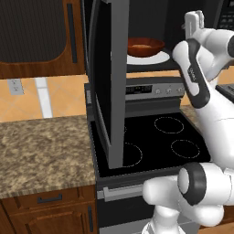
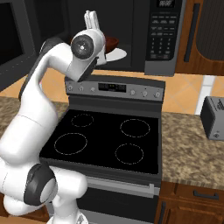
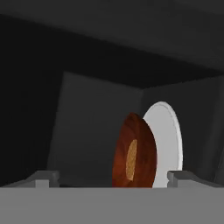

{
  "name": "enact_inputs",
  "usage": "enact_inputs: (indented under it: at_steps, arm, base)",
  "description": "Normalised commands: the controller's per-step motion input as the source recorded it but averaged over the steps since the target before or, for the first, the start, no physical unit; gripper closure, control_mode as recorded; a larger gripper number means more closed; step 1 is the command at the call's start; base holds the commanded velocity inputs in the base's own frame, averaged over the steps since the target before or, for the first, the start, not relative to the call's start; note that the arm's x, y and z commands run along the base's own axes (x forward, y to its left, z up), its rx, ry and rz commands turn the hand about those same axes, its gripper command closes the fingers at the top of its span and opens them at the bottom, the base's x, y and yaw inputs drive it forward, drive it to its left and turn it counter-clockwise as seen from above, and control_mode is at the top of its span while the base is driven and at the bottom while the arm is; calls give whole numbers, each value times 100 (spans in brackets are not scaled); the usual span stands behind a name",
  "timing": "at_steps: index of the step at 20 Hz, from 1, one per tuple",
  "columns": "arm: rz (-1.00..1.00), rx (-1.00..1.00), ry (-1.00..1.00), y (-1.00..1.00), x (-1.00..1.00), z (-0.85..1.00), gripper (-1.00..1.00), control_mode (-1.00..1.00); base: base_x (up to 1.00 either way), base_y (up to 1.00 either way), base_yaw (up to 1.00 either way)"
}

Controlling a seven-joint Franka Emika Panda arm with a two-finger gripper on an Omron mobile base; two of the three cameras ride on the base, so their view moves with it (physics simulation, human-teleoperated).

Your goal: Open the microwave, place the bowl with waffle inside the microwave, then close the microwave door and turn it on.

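The end effector (image 3: pixel 112 175) has its two fingertips (image 3: pixel 43 178) spread wide apart with nothing between them, aimed into the dark cavity of the microwave (image 2: pixel 144 35). Ahead of it, the bowl (image 3: pixel 133 151) rests on the white turntable (image 3: pixel 168 131), and the waffle (image 3: pixel 131 158) lies in the bowl's middle. From the left base view, the end effector (image 1: pixel 194 21) is raised at the right of the opening, just beside the bowl (image 1: pixel 145 45) but apart from it. The microwave door (image 1: pixel 107 82) stands swung wide open to the left, edge-on over the stove (image 1: pixel 155 141). A speckled stone bench (image 1: pixel 43 153) lies left of the stove, above brown cabinets (image 1: pixel 45 205).
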Motion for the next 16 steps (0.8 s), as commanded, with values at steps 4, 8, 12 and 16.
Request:
enact_inputs:
  at_steps: [4,8,12,16]
  arm:
    - [0,-29,27,-11,-100,24,-100,-100]
    - [-5,-37,41,-14,-100,-7,-100,-100]
    - [-8,-23,19,-8,-100,-65,-100,-100]
    - [-5,-5,1,-7,-97,-81,-100,-100]
  base:
    - [0,0,0]
    - [0,0,0]
    - [0,0,0]
    - [0,0,0]
